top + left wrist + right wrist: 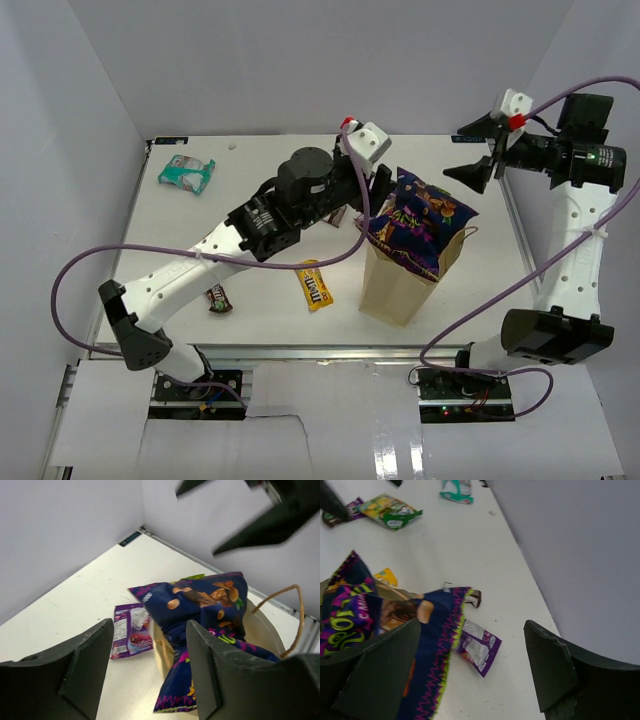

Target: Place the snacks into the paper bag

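Observation:
The tan paper bag (392, 290) stands upright mid-table. The big dark-purple chip bag (420, 218) sticks out of its mouth, half inside and leaning over the rim (161, 647). My left gripper (380, 200) is open and empty, just left of the bag's mouth, and the chip bag (200, 605) lies beyond its jaws (150, 625). My right gripper (470, 150) is open and empty, raised behind and to the right of the bag. A small purple packet (131, 630) lies flat beside the bag and also shows in the right wrist view (479, 647).
A teal-white bag (187, 174) lies at the back left, a yellow candy packet (316, 285) in front of the left arm, and a small brown bar (219, 298) near the front left. A green-yellow bag (390, 511) and another small bar (472, 597) lie on the table. White walls enclose the table.

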{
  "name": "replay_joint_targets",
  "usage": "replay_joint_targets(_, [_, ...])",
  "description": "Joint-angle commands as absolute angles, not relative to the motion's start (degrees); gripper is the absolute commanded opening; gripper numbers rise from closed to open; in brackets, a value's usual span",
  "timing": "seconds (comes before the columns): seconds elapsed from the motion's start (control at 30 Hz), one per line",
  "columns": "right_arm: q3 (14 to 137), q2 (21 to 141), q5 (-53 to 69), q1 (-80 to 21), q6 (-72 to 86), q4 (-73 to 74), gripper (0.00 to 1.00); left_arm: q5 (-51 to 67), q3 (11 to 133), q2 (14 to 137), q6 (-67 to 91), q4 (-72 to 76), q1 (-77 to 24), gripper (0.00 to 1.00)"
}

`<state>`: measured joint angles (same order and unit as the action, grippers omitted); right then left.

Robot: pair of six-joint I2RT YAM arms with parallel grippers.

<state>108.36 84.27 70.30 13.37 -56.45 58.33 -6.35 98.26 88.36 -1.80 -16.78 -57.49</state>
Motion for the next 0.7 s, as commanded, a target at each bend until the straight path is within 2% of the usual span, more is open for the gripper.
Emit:
replay_joint_targets(0.0, [105.58,82.28,61.91,5.48,-74.26,75.15,0.89,-16.07,93.27,81.4,-0.53,-12.4,-57.66,0.71])
replay_joint_targets(0.1, [102.59,81.65,56.02,2.13,-73.4,73.75,0.81,-17.4,88.09,78.06,1.83,-11.42,-57.66,0.75])
replay_joint_targets(0.17, [101.18,81.13,52.42,0.63,-72.17,73.04,0.79,-17.49,87.63,77.7,2.11,-11.51,-57.66,0.75])
replay_joint_targets(0.33, [90.28,77.62,44.57,-2.9,-75.4,71.9,0.64,-18.02,83.51,75.42,4.3,-10.81,-57.66,0.75])
replay_joint_targets(0.47, [84.56,74.8,40.35,-3.51,-77.25,68.82,0.45,-17.84,80.34,74.36,5.62,-9.32,-57.66,0.76])
replay_joint_targets(0.57, [81.83,71.99,38.76,-3.95,-79.09,66.27,0.45,-17.05,79.63,74.88,6.06,-9.05,-57.66,0.76])
replay_joint_targets(0.6, [81.39,71.55,39.11,-4.04,-79.19,65.05,0.56,-16.88,79.63,75.14,6.06,-9.14,-57.66,0.76])
replay_joint_targets(0.67, [81.74,70.23,40.07,-4.04,-78.06,63.9,0.67,-16.61,79.54,75.41,6.06,-9.05,-57.66,0.77])
